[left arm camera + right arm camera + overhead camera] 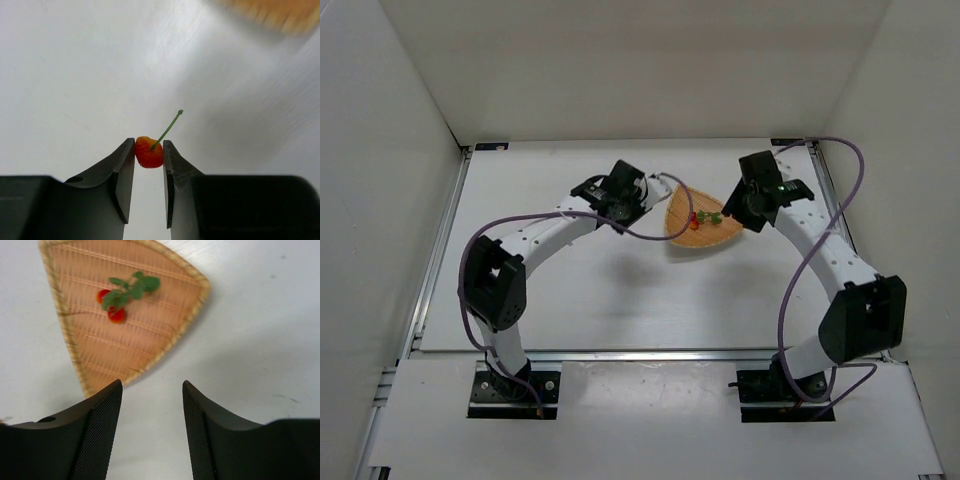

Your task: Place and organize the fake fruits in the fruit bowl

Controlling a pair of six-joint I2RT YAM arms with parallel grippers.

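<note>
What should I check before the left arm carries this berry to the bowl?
1. Single berry pinched in left gripper: ok.
2. Berry lifted off the table: ok.
3. Bare space in fruit bowl beside the leafy cluster: ok.
4. Right gripper open and empty: ok.
5. Right gripper away from the bowl: not ok, it hangs at the rim.

This looks like a robot lab. A white table point(620, 300) sits inside plain white walls point(380, 150). Two robot arms point(545, 232) are bolted on it, with purple cables point(786, 300).
</note>
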